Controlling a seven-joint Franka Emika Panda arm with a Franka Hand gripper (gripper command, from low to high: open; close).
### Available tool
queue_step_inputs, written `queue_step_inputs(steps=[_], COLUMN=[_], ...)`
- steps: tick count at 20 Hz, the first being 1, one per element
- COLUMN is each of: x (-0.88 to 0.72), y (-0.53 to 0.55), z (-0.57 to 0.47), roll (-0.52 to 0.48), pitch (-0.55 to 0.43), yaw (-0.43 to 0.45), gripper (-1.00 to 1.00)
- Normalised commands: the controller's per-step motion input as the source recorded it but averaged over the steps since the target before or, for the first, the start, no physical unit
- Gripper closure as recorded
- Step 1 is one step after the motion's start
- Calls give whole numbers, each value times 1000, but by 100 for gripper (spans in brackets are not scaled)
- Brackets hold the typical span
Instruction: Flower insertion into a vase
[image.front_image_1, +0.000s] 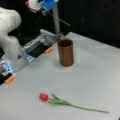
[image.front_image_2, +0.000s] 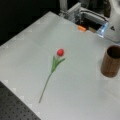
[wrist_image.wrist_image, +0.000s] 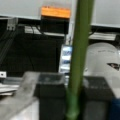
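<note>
End effector: we see the end effector (image.front_image_1: 46, 6) high at a front view's top left, clenched on a green flower stem (wrist_image.wrist_image: 78, 57).
Vase: the vase (image.front_image_1: 66, 52) stands upright on the bench (image.front_image_1: 95, 75), mouth open to receive stems.
Spare tulip: a red tulip (image.front_image_2: 53, 66) lies flat on the bench, well apart from the vase.

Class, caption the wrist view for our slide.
Claw shut on a green flower stem that runs up the frame.

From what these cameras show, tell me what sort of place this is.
Probably a robotics lab bench: a grey table on a perforated black breadboard, with the gripper holding a green stem above a brown vase and a tulip.
</note>
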Motion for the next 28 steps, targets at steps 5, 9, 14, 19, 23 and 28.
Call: queue_step_inputs(steps=[5, 9, 14, 19, 23, 28], x=[140, 329, 427, 359, 236, 177], y=[79, 175, 234, 229, 117, 2], z=[143, 168, 111, 46, 38, 35], roll=[75, 9, -87, -153, -179, -151], pitch=[604, 705, 693, 572, 450, 312], yaw=[-235, -242, -132, -5, 55, 34], gripper=[100, 100, 100, 100, 100, 100])
